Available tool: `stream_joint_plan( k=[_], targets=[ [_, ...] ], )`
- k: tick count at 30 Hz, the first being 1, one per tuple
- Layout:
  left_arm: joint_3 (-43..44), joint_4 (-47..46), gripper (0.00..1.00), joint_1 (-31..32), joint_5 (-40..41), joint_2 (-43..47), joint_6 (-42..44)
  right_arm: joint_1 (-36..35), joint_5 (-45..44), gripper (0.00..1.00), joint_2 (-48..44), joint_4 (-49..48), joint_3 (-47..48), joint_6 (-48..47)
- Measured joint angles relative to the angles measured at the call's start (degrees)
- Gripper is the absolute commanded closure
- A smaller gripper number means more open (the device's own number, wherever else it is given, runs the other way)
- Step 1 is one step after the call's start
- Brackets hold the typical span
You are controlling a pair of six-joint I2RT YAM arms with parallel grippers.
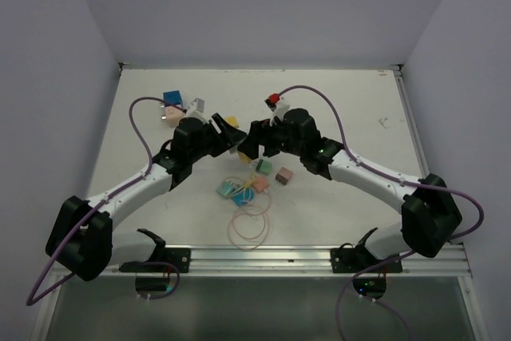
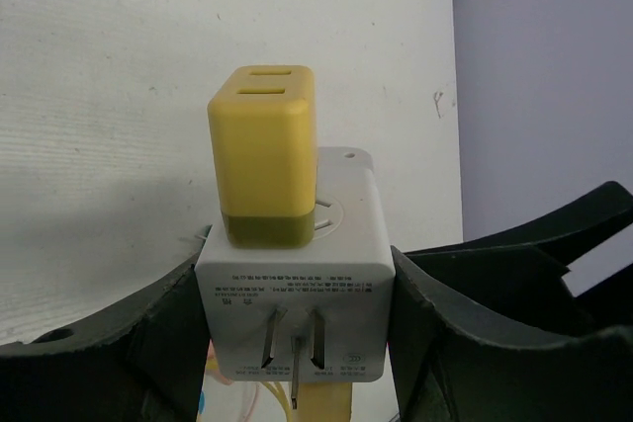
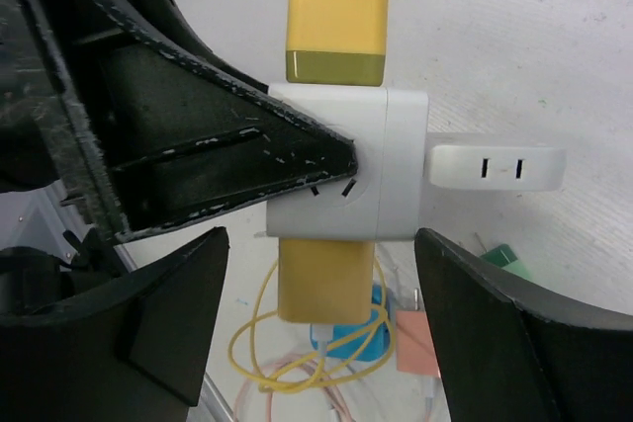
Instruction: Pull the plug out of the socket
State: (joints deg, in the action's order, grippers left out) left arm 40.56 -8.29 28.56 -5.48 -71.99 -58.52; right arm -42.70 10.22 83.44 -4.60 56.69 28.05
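Note:
A white cube socket [image 2: 293, 289] is clamped side to side by my left gripper [image 2: 294, 318], which is shut on it above the table. A yellow plug [image 2: 263, 155] sticks out of its top face. In the right wrist view the socket [image 3: 391, 165] carries that yellow plug [image 3: 336, 27], a second yellow plug [image 3: 324, 279] with a yellow cable on the opposite face, and a white plug [image 3: 495, 167] on its side. My right gripper [image 3: 321, 328] is open, its fingers [image 3: 168, 328] standing either side of the cabled yellow plug with gaps. From above, both grippers [image 1: 227, 137] [image 1: 254, 145] meet mid-table.
On the table lie a blue cube [image 1: 172, 100] and a white adapter [image 1: 194, 105] at the back left. Green [image 1: 264, 167], pink [image 1: 283, 175] and teal [image 1: 227, 189] blocks and looped cables [image 1: 249, 225] lie under the grippers.

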Motion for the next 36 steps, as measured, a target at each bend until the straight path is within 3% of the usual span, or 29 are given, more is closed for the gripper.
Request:
stream_joint_plan(
  k=[10, 23, 30, 31, 36],
  targets=[
    [-1.79, -1.16, 1.0, -0.02, 1.9, 0.85, 2.8, 0.0, 2.12, 0.15, -3.82, 5.77, 0.39, -1.49],
    [-3.98, -8.41, 1.0, -0.02, 4.94, 4.04, 2.69, -0.07, 6.51, 0.21, 6.54, 8.55, 7.04, -3.17],
    [-3.93, -10.08, 1.0, -0.02, 6.36, 4.57, 2.69, -0.07, 7.28, 0.49, 9.07, 8.85, 11.45, -5.09],
    [-3.82, -10.14, 1.0, -0.04, 6.4, 4.57, 2.69, -0.07, 7.26, 0.6, 9.11, 9.16, 11.65, -5.4],
    [-3.28, -10.32, 1.0, -0.55, 6.36, 4.35, 2.82, 0.0, 7.19, 0.91, 9.09, 9.73, 12.13, -6.86]
  ],
)
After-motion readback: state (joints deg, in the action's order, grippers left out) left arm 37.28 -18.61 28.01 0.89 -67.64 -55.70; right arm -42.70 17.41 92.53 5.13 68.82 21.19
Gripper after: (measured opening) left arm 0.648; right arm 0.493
